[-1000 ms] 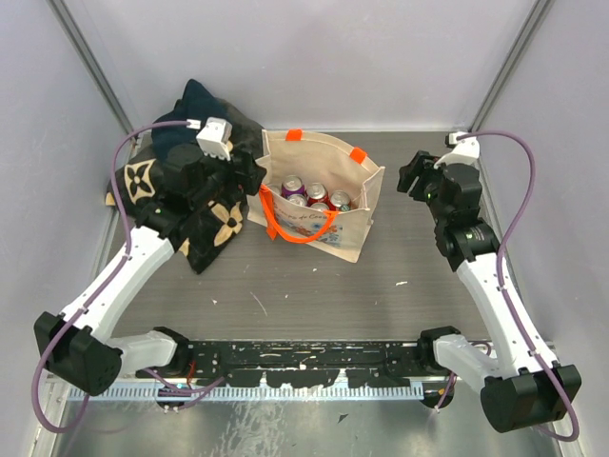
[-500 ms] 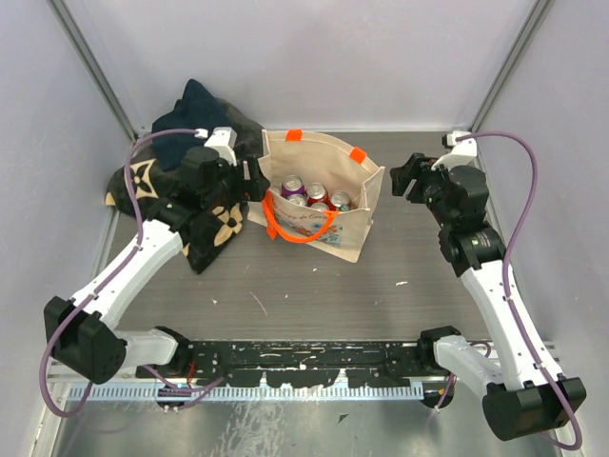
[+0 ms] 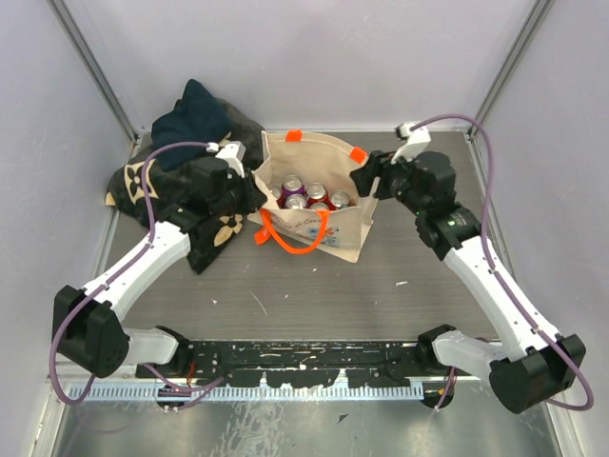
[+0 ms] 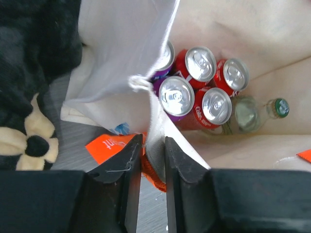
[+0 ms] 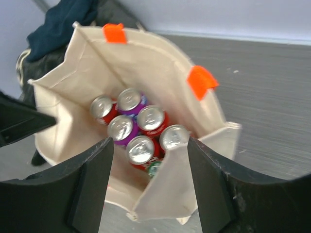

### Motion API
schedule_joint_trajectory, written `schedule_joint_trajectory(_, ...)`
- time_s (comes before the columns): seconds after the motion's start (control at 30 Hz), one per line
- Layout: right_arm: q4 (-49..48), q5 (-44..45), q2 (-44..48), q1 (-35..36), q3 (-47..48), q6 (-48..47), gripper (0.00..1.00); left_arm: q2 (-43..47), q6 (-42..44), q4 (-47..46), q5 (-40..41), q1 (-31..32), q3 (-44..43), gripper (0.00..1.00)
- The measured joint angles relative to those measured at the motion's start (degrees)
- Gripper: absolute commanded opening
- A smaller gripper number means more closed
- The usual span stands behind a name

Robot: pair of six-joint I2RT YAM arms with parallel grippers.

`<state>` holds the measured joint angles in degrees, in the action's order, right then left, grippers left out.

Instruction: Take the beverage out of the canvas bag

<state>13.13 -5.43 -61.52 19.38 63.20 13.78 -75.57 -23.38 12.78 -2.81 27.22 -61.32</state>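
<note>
The canvas bag [image 3: 333, 233] stands open on the surface [image 3: 285, 286]; inside we see red and purple cans [image 4: 176, 94] packed together; our left pincer [image 4: 151, 141] is nipped narrow on the bag's left wall; the right pincer [image 5: 149, 141] gapes wide by the right rim, gripping nothing.

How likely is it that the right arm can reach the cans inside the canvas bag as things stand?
Probably yes. The right gripper hovers open just above the canvas bag, whose mouth gapes with the cans uncovered on top. The left gripper seems to pinch its rim, holding it open.
</note>
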Motion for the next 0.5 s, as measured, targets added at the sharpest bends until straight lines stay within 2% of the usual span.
schedule_joint_trajectory(0.33, 0.1, 1.8, -7.2, 16.6, 0.0, -1.2, 0.64, 2.1, -0.5, -1.2, -1.3, 2.4, 5.5, 0.14)
schedule_joint_trajectory(0.5, -0.5, 2.0, -7.9, 20.5, -1.7, -0.8, 0.42, 3.8, 0.5, 0.2, 0.4, 4.8, 6.8, 0.15)
